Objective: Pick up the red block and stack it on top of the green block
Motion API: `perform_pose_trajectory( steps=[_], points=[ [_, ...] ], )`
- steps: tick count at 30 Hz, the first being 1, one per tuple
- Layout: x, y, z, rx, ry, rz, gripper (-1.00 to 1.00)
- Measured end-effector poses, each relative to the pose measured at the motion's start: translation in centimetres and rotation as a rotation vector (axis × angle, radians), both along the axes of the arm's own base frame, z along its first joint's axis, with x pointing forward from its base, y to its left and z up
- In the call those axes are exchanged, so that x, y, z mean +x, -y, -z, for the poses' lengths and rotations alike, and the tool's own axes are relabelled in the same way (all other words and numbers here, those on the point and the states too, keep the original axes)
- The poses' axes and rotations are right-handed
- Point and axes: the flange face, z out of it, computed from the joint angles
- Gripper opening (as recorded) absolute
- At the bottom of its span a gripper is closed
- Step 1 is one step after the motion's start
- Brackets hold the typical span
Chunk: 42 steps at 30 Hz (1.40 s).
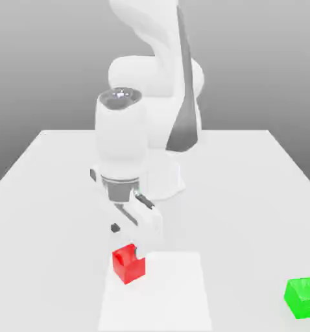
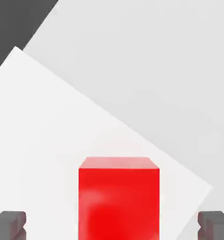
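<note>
The red block [image 1: 128, 263] is a small glossy cube resting on a lighter white patch of the table, near the front in the exterior view. My gripper [image 1: 125, 238] hangs just above it, pointing down, open. In the hand view the red block [image 2: 118, 199] sits between the two dark fingertips [image 2: 9, 224], which stand wide apart on either side of it without touching it. The green block [image 1: 303, 297] rests on the table far off to the exterior view's right, near the front corner.
The white table [image 1: 248, 194] stretches back to the arm's base [image 1: 164, 175] behind the gripper. The lighter square patch [image 1: 164, 292] under the red block shows in the hand view as a bright sheet [image 2: 62, 140].
</note>
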Motion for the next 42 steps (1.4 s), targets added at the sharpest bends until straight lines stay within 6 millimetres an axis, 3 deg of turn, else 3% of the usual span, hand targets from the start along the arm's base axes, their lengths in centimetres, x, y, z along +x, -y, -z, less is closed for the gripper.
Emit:
perform_pose_trajectory(
  steps=[7, 8, 15, 26, 29, 30, 33, 36, 41, 42],
  points=[
    [-0.4, -0.1, 4.3, 0.000, -0.006, -0.002, 0.00],
    [-0.4, -0.1, 4.7, 0.000, -0.008, -0.003, -1.00],
    [-0.4, -0.1, 4.6, 0.000, -0.005, -0.003, -1.00],
    [-0.3, -0.2, -1.4, -0.001, -0.004, -0.005, -1.00],
    [1.6, -1.1, -2.1, 0.009, -0.016, -0.016, -1.00],
    [2.5, -2.8, -2.2, 0.011, -0.019, -0.056, -1.00],
    [5.1, -12.9, -2.8, 0.016, -0.030, -0.270, -1.00],
    [7.0, -19.9, -3.7, 0.015, -0.033, -0.384, -1.00],
    [7.2, -31.7, -5.2, 0.002, -0.013, -0.556, -1.00],
    [7.2, -32.8, -4.6, 0.001, -0.009, -0.569, -1.00]
  ],
)
